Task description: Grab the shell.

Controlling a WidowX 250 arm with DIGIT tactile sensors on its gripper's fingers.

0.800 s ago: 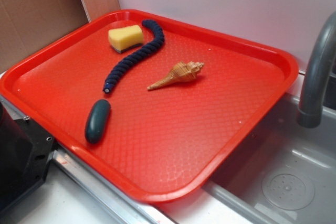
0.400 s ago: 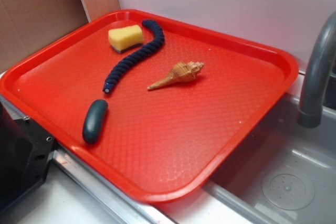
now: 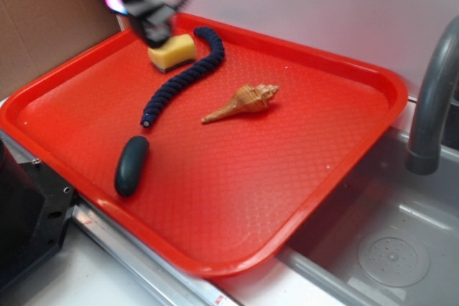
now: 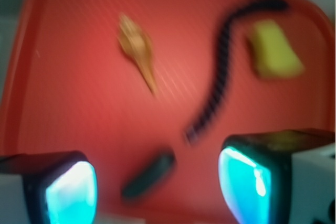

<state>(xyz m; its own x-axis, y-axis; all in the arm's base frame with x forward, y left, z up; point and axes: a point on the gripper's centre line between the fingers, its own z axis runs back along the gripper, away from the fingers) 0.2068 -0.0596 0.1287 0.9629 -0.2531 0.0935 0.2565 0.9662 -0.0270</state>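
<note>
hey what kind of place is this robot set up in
Probably a small or toy kitchen counter by a sink: a grey faucet arches over a grey basin with a round drain. A red tray beside it holds a yellow sponge.

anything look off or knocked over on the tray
Nothing stands out. The shell lies on its side mid-tray, apart from the blue rope, yellow sponge and dark oval object. The red tray shows no spill or damage.
</note>
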